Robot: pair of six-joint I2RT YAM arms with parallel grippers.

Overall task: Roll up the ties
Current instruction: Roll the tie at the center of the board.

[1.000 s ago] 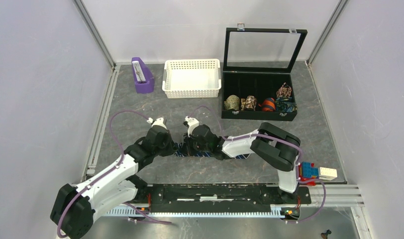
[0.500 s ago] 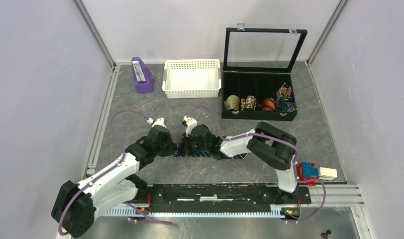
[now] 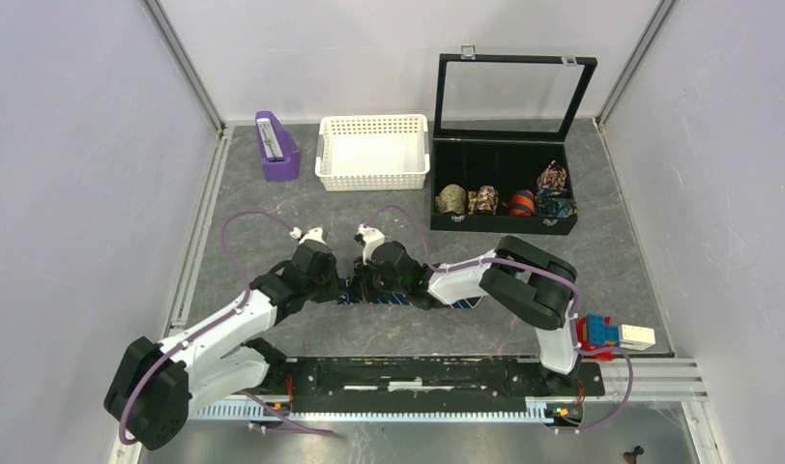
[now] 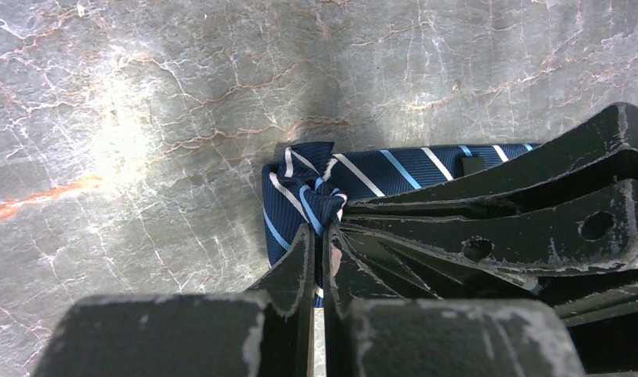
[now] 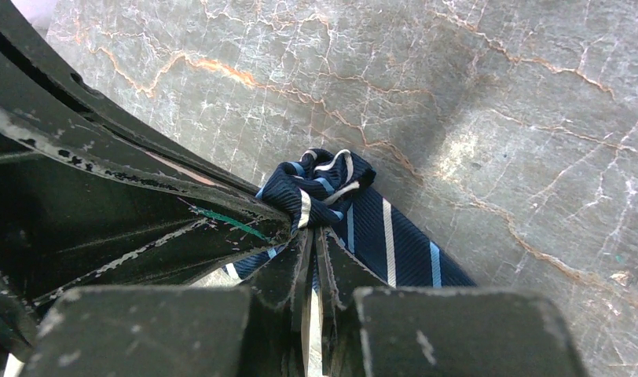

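Note:
A dark navy tie [image 3: 400,300] with thin light-blue and white stripes lies as a flat strip on the grey table, mostly hidden under the two arms. Its left end is bunched into a small fold [image 4: 312,196], which also shows in the right wrist view [image 5: 324,184]. My left gripper [image 4: 320,234] is shut on that fold. My right gripper [image 5: 314,236] is shut on the same fold from the other side. Both grippers meet over the tie end in the top view [image 3: 350,285], their fingers side by side.
A black display box [image 3: 505,224] with its lid up holds several patterned rolls at the back right. A white basket [image 3: 373,176] and a purple holder [image 3: 276,147] stand at the back. Coloured blocks [image 3: 611,333] lie by the right arm's base.
The left arm's elbow and base link have shifted slightly right. Both grippers stay together on the tie end.

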